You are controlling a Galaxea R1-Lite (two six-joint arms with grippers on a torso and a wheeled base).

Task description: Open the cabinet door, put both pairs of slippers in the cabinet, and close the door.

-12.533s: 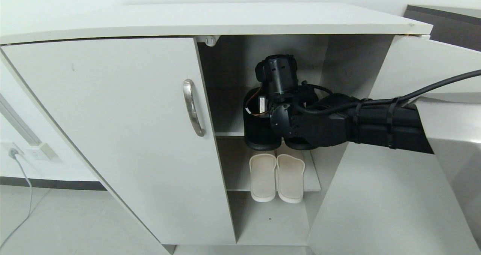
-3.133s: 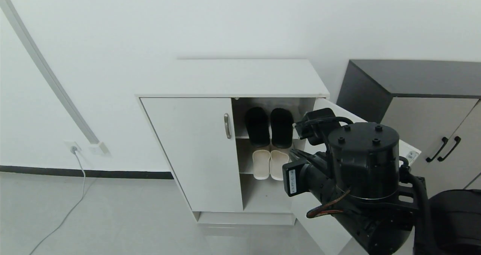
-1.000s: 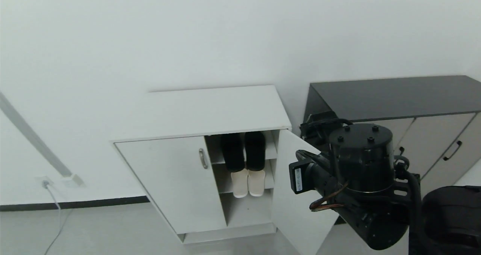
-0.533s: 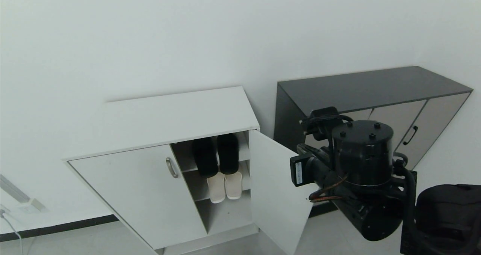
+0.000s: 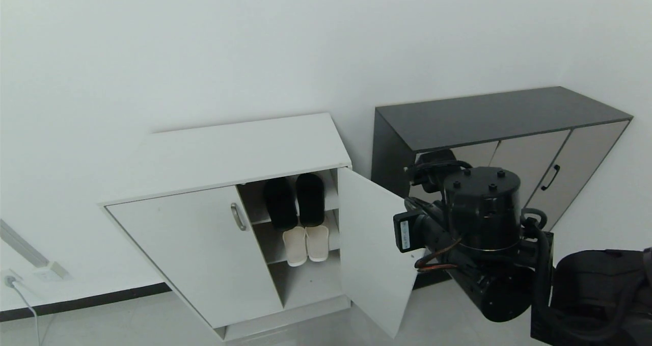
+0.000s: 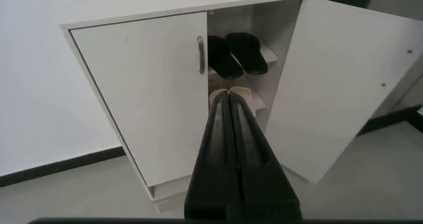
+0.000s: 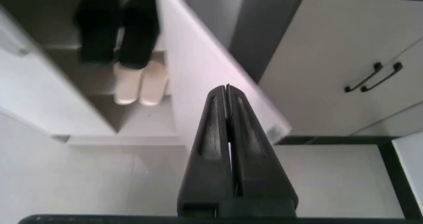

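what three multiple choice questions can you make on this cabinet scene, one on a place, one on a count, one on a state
1. Where are the black slippers?
A. Directly above the white slippers
B. Directly below the white slippers
C. Beside the white slippers on the same level

2. How many pairs of slippers are in the cabinet?
A. One
B. Two
C. Three

3. How does the right door stand?
A. Shut
B. Swung open
C. Taken off

Answers:
1 A, the black pair lies one level above the white pair.
2 B, one black pair and one white pair show inside.
3 B, the right door stands angled out and the inside shows past it, while the left door is shut.
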